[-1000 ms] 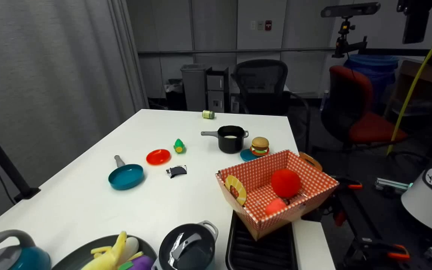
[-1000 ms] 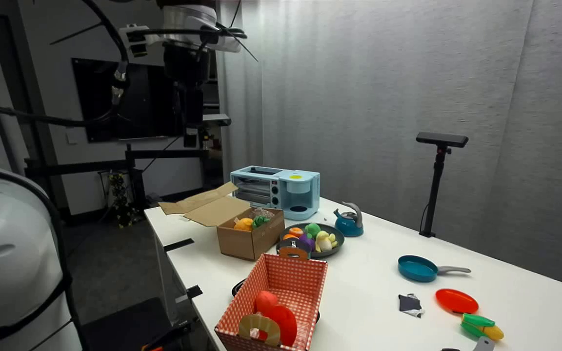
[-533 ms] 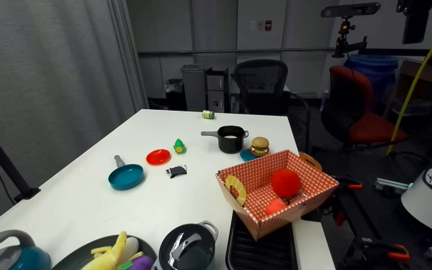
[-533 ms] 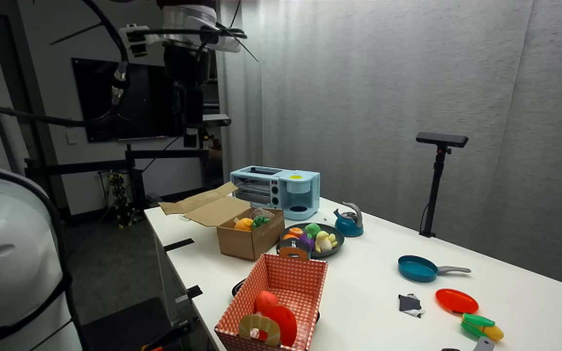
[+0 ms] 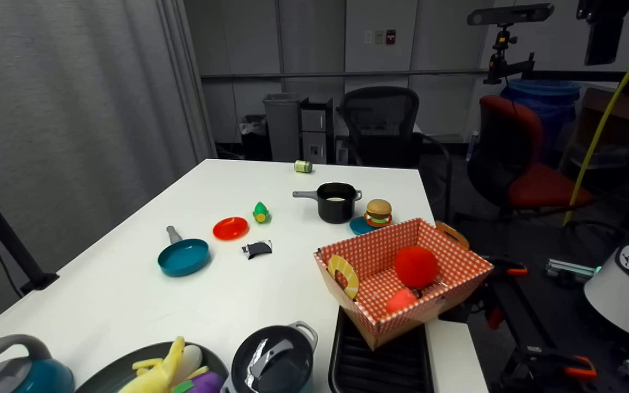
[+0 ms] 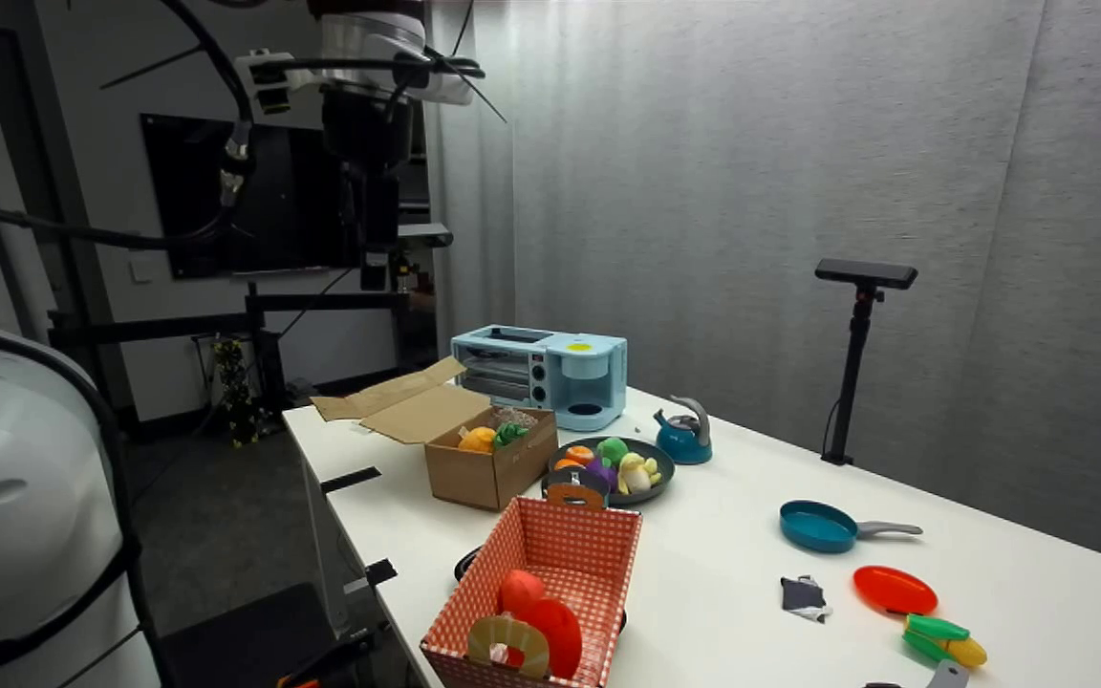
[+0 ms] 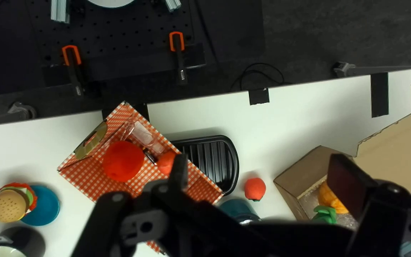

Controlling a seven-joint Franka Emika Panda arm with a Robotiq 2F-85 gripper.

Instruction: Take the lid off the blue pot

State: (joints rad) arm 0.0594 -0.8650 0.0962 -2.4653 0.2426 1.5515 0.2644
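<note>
Two fingers of gripper, nearest in wrist view, spread wide, holding nothing; shifted only slightly over last half second, so descent presumably still ahead. Below, partly hidden, blue pot near checked basket. In exterior view, lid seems seated on pot, though frame edge crops pot. Farther off, black pot and everything else on table unmoved: lid removal not yet started.

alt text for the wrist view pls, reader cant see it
The open claw hangs above a white table, partly hiding the blue pot. Near it are a red-checked box, black ridged tray and open cardboard box; a toy burger sits far left.
</note>
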